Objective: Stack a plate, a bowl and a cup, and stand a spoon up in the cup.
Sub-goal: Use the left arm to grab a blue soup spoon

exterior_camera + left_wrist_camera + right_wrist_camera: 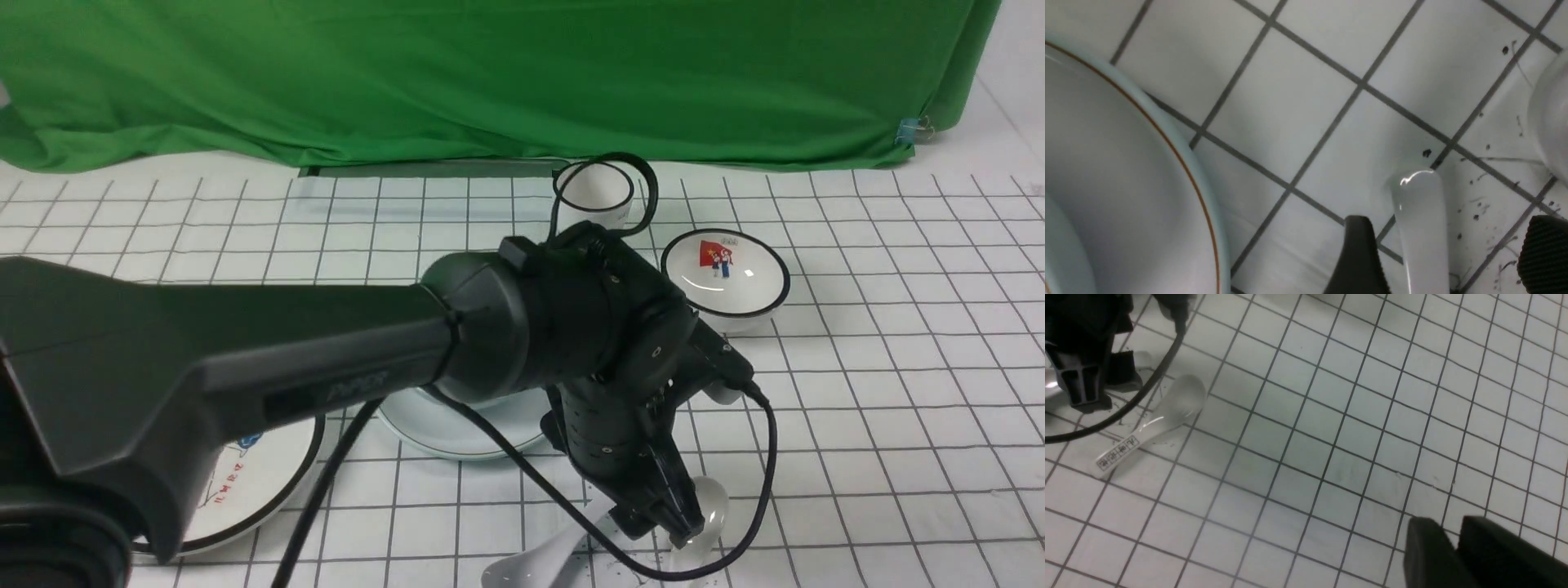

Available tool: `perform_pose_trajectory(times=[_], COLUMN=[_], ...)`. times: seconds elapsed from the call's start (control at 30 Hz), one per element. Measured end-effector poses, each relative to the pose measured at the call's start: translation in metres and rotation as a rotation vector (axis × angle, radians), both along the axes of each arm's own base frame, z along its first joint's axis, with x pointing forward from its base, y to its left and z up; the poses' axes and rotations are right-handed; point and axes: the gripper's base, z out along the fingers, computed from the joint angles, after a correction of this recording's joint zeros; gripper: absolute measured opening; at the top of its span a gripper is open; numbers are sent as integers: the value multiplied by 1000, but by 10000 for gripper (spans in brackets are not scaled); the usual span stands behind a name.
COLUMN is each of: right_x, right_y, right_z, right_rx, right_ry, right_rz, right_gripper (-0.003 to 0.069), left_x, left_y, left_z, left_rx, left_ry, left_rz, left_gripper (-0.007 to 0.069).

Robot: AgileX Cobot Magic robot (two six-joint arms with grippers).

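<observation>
My left gripper [673, 531] points down at the table near the front edge. It is open, with the spoon's handle [1421, 228] lying between its fingers [1359, 257], unclamped. That white spoon [531, 567] lies flat. The pale blue-green plate [457, 433] sits just behind and left of the gripper, half hidden by my left arm; its thin dark rim line shows in the left wrist view [1180, 163]. The bowl and the cup are visible beyond the arm. My right gripper [1449, 528] is mostly closed above bare grid cloth, out of the front view.
A second white spoon [709, 500] lies just right of the left gripper and also shows in the right wrist view [1171, 408]. A cartoon plate [253, 490] sits front left. A red-flag bowl [725, 273] and a black-rimmed white cup [593, 192] stand at the back.
</observation>
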Motion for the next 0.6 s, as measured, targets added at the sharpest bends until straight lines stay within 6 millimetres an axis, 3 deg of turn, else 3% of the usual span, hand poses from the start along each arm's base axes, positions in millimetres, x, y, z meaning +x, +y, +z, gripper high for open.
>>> perform_pose_trajectory(times=[0.2, 0.37, 0.43, 0.6], right_x=[0, 1, 1, 2], right_y=[0, 1, 1, 1], right_z=[-5, -13, -13, -13], right_rx=[-10, -25, -26, -27], right_ry=[14, 38, 39, 31], right_rz=[0, 0, -1, 7], right_gripper=[158, 163, 166, 168], left_x=[1, 3, 8, 21], left_y=[-2, 0, 3, 12], left_z=[-17, -16, -13, 23], left_rx=[29, 23, 25, -22], left_ry=[38, 41, 41, -8], left_rz=[16, 39, 57, 90], left_gripper=[405, 202, 85, 87])
